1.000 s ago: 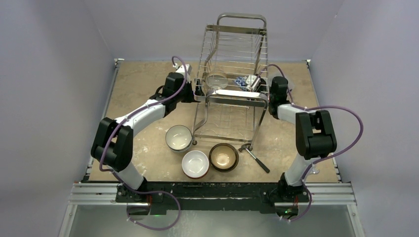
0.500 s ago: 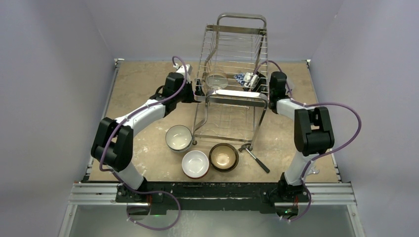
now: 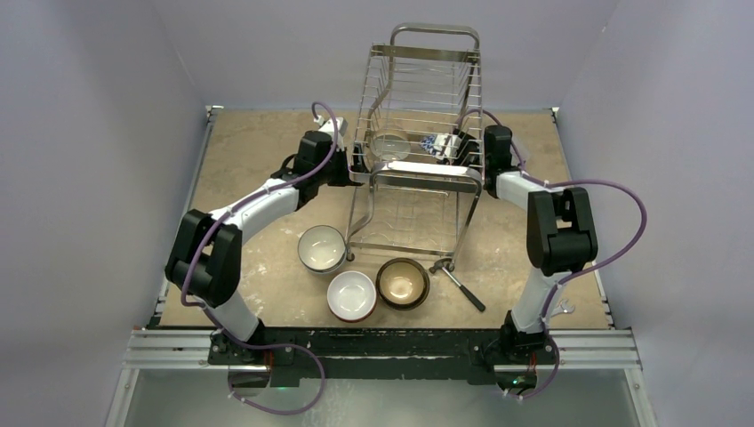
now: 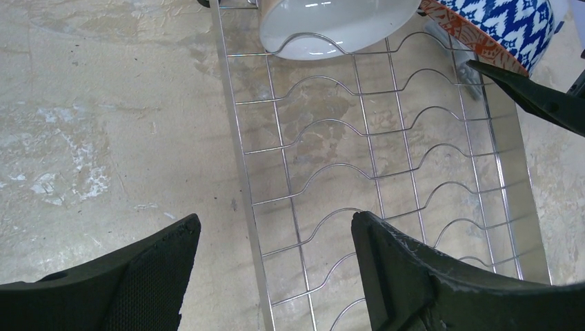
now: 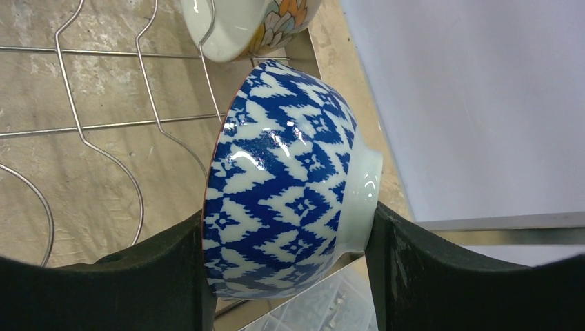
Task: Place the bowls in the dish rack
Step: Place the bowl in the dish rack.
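The chrome wire dish rack point(image 3: 425, 89) stands at the back middle of the table. My right gripper point(image 5: 286, 217) is shut on a blue-and-white patterned bowl point(image 5: 283, 186), held on its side over the right end of the rack's lower tier. A white bowl with a floral outside point(image 5: 248, 24) stands on edge in the tier next to it. My left gripper point(image 4: 276, 221) hangs open and empty over the tier's left edge point(image 4: 359, 172). Three bowls sit on the table in front: a white-inside one point(image 3: 321, 248), a white one point(image 3: 351, 294) and a brown one point(image 3: 403, 283).
A dark-handled tool point(image 3: 462, 286) lies by the rack's front right leg. A clear plastic box point(image 5: 324, 303) shows below the held bowl. Grey walls close in on both sides and behind.
My right arm has carried the blue-and-white bowl a little left and further over the rack's lower tier. The left arm and the table bowls have not moved.
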